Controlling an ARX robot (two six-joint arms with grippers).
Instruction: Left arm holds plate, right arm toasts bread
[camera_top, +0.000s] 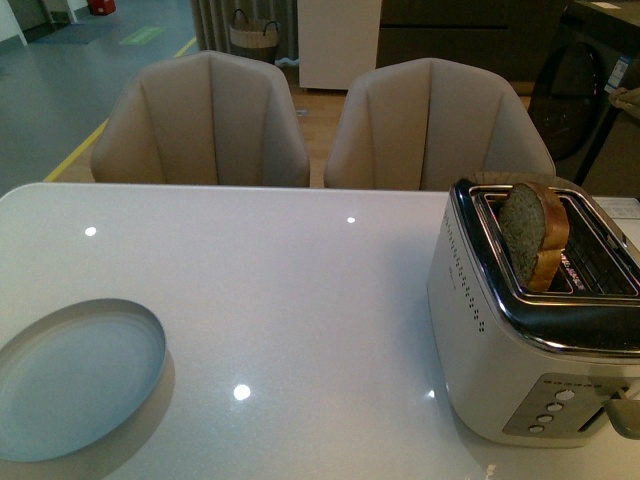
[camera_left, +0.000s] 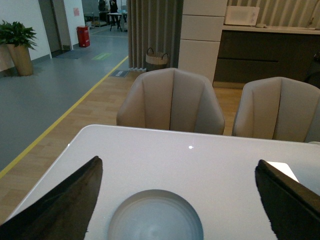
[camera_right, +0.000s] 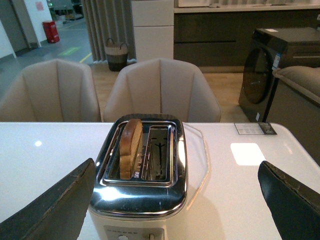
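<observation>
The pale blue-grey plate (camera_top: 78, 378) lies flat and empty on the white table (camera_top: 300, 290) at the front left. In the left wrist view the plate (camera_left: 155, 217) sits between and below the open black jaws of my left gripper (camera_left: 177, 172), which holds nothing. The bread (camera_top: 533, 235) stands upright in the left slot of the cream and chrome toaster (camera_top: 535, 330) at the right, its rounded top sticking out. In the right wrist view the bread (camera_right: 131, 147) and toaster (camera_right: 142, 180) lie ahead of my open, empty right gripper (camera_right: 175, 172). Neither arm shows in the front view.
Two beige chairs (camera_top: 210, 125) (camera_top: 430, 130) stand behind the table's far edge. The toaster's lever (camera_top: 622, 412) juts out at its front right. A small card (camera_right: 256, 128) lies on the table beyond the toaster. A dark appliance (camera_right: 280, 70) stands at the right.
</observation>
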